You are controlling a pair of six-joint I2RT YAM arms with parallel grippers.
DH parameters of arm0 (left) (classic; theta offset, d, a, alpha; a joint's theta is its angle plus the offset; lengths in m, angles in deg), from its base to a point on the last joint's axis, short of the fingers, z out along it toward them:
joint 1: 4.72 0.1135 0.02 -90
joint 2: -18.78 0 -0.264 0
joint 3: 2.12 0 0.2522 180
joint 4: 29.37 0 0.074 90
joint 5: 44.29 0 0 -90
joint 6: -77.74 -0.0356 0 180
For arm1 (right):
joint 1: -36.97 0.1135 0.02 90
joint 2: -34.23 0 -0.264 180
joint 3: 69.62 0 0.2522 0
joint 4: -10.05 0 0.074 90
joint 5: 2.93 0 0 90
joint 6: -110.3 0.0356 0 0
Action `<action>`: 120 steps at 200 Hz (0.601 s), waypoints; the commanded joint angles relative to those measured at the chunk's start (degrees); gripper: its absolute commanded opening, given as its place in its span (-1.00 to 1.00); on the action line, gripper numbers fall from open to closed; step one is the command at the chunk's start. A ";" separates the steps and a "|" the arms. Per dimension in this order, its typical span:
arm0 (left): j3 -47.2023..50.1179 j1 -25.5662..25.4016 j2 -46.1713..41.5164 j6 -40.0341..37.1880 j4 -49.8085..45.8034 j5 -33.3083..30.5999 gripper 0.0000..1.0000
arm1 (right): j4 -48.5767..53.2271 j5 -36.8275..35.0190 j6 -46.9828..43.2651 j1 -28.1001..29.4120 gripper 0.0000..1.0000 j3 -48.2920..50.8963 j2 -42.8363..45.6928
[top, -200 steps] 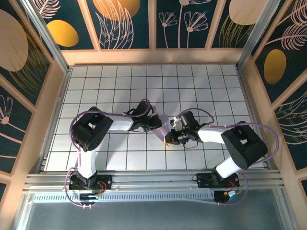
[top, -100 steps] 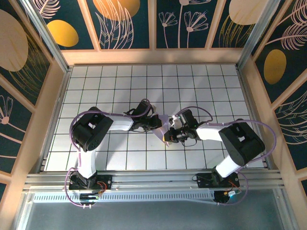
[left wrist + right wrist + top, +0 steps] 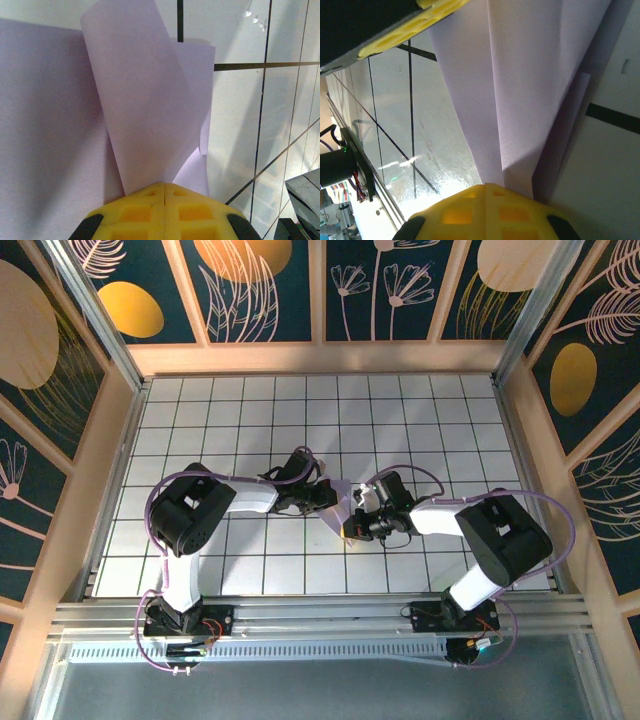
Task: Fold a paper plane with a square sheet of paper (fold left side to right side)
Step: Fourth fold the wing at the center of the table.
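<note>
Mid-fold: left end effector (image 3: 165, 187) and right end effector (image 3: 487, 186) each clamp the square sheet of paper (image 3: 145, 100); next, probably flatten and crease.

Pale lavender square sheet of paper (image 3: 145, 100) on a white tabletop (image 3: 400, 420) gridded in black
Pads (image 3: 135, 215) are yellow with black corners; arms (image 3: 250, 502) black and white, trailing purple cables (image 3: 150, 502); walls (image 3: 270, 290) dark teal with orange discs, cream leaf outlines and tan wooden strips
</note>
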 commanded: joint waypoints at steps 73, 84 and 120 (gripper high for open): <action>1.21 0.18 2.03 -1.27 -7.49 -3.66 -0.91 | 0.96 -0.62 -0.14 0.97 -1.00 1.83 1.04; 1.25 0.15 2.03 -1.26 -7.49 -3.67 -0.91 | 1.55 -0.97 -0.34 0.96 -1.00 1.78 1.14; 1.25 0.12 2.07 -1.24 -7.57 -3.67 -0.91 | 3.22 -2.20 -1.20 0.94 -1.00 1.60 1.71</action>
